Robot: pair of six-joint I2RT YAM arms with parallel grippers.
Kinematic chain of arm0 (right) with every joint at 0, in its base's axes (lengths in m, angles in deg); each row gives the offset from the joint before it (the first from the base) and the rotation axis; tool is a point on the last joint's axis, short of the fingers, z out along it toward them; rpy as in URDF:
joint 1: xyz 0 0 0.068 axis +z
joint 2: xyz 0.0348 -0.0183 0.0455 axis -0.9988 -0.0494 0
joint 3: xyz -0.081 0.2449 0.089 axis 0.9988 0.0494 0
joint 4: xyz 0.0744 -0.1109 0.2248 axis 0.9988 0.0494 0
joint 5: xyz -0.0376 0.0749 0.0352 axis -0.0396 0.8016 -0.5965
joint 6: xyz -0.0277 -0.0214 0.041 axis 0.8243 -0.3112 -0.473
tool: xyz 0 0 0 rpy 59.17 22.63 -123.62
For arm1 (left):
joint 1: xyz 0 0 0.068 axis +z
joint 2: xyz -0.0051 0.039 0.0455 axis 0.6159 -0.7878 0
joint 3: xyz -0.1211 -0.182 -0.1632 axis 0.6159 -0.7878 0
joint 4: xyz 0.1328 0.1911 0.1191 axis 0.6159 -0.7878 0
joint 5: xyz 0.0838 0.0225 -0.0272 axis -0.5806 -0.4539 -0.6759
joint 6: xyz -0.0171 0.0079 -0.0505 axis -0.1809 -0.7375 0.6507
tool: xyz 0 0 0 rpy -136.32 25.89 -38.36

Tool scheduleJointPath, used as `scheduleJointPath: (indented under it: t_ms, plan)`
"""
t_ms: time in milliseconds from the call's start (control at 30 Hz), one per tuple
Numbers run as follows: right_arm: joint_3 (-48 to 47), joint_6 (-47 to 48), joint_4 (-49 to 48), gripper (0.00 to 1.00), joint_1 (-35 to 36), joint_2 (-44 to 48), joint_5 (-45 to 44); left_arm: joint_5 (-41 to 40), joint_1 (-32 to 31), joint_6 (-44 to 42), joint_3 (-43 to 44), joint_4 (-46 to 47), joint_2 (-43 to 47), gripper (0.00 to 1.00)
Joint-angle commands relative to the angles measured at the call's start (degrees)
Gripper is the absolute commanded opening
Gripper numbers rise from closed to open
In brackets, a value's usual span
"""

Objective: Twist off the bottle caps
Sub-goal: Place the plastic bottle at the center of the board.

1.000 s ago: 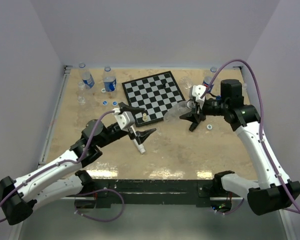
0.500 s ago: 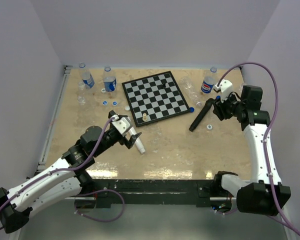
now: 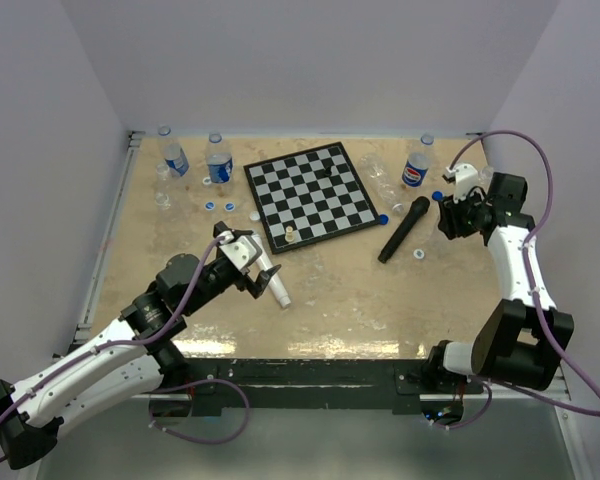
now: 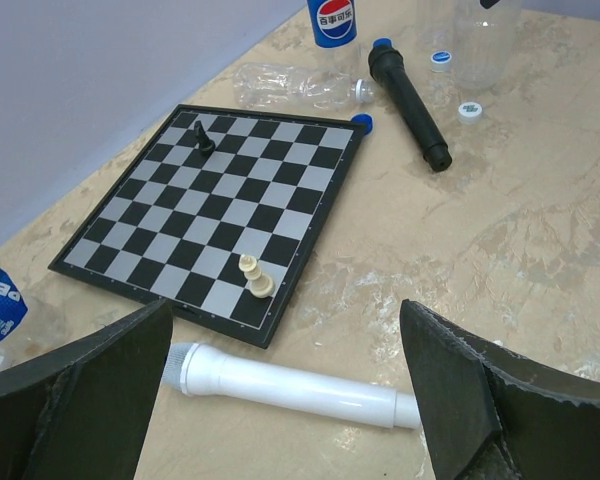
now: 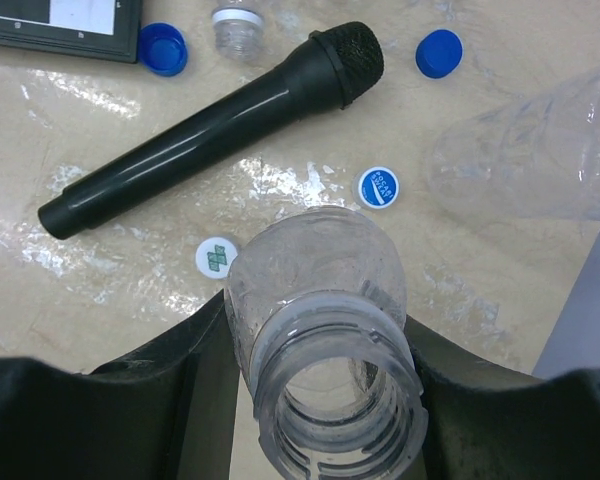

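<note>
My right gripper [image 5: 315,322] is shut on the neck end of a clear bottle [image 5: 315,265] with no cap, its open mouth facing the wrist camera. In the top view this gripper [image 3: 452,216] hangs near the right edge. Loose bottle caps lie below it: two blue [image 5: 164,48] [image 5: 439,53], one white and blue [image 5: 378,187], one white [image 5: 216,257]. My left gripper [image 3: 252,262] [image 4: 285,330] stands open above a white microphone [image 4: 290,385]. Capped bottles stand at the back: two with blue labels [image 3: 175,158] [image 3: 218,160] and one with a round logo [image 3: 416,170].
A chessboard [image 3: 308,195] with two pieces lies at the back centre. A black microphone [image 3: 404,229] lies right of it, and a clear bottle [image 3: 380,181] lies on its side beside the board. More caps [image 3: 229,206] dot the table left of the board.
The right arm has swung from the table's middle to the right edge, carrying the clear bottle. The left arm has drawn back toward its base, open gripper now over the white microphone.
</note>
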Motion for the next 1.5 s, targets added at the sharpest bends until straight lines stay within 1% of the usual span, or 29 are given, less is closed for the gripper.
scheduleJointPath:
  t_ms: [0,233,367,433,700,967,1100,1467]
  plan:
    - [-0.9,-0.9,-5.3,0.38,-1.2,-2.4,1.7,-0.6,0.2,-1.2,-0.2,1.3,0.5,1.00]
    - [0.6,-0.6,-6.8,0.45,-1.6,-3.4,3.4,-0.6,0.2,-1.5,-0.3,1.5,0.1,1.00]
    - [0.7,-0.5,-6.2,0.58,-1.7,-2.8,4.3,-0.6,0.2,-1.6,-0.3,1.6,0.0,1.00]
    - [0.8,-0.5,-6.1,0.62,-1.7,-2.6,4.4,-0.6,0.2,-1.6,-0.3,1.6,0.0,1.00]
    - [0.4,0.6,-4.4,0.68,-1.9,-1.7,5.6,-0.6,0.2,-1.6,-0.3,1.5,0.1,1.00]
    - [-0.3,2.8,-1.7,0.70,-1.9,0.1,7.1,-0.6,0.2,-1.5,-0.4,1.5,0.1,1.00]
    - [-2.1,4.4,1.1,0.72,-1.8,1.4,8.1,-0.9,0.2,-1.6,-0.3,1.5,0.0,1.00]
    - [-9.9,5.9,7.6,0.75,-1.9,6.9,7.7,-1.7,0.2,-0.9,-0.3,1.5,-0.3,1.00]
